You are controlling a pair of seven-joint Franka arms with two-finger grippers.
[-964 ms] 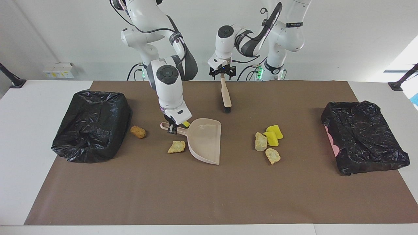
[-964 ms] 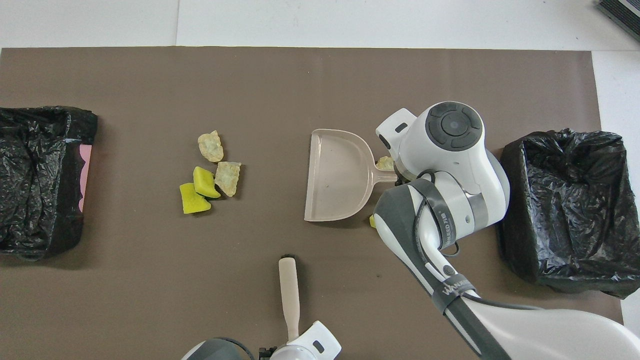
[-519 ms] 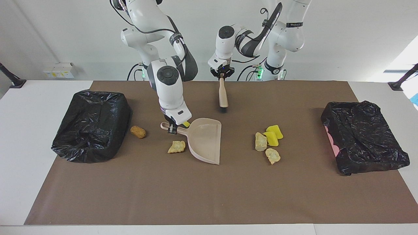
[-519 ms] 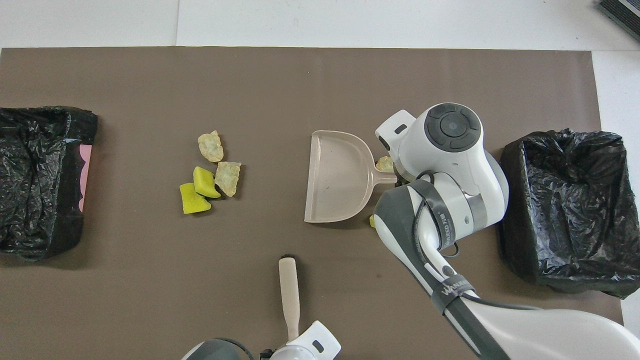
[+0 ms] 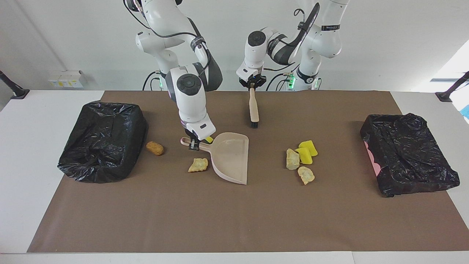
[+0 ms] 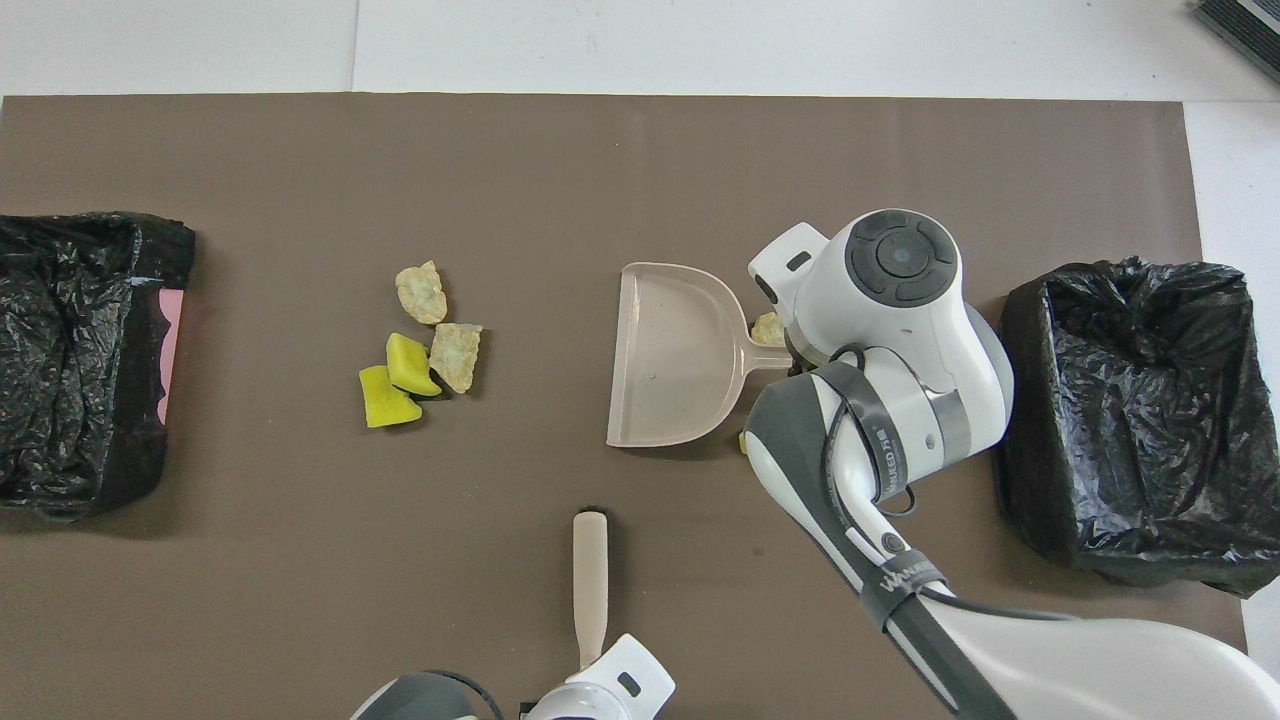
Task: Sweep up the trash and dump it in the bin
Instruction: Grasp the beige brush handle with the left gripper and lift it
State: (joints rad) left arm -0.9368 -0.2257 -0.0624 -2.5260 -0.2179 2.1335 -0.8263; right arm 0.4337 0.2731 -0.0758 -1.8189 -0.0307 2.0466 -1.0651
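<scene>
My right gripper (image 5: 193, 145) is shut on the handle of the beige dustpan (image 5: 231, 157), whose pan lies on the brown mat. One yellow sponge (image 5: 209, 139) peeks out beside that handle, and a beige lump (image 5: 198, 165) lies on the handle's other side. An orange-brown lump (image 5: 155, 148) sits by the black-bagged bin (image 5: 102, 141). Two yellow sponges (image 5: 304, 156) and two beige lumps (image 5: 292, 159) cluster toward the left arm's end. My left gripper (image 5: 252, 85) is shut on the top of the brush (image 5: 253, 108), bristles (image 5: 254, 124) down close to the mat.
A second black-bagged bin (image 5: 406, 154) stands at the left arm's end of the table. From overhead, the right arm's wrist (image 6: 895, 300) covers the dustpan handle and part of the trash there. The brown mat (image 5: 234, 220) covers most of the white table.
The left gripper has shut on the brush handle and shifted the brush slightly toward the left arm's end. The right gripper and dustpan have barely moved.
</scene>
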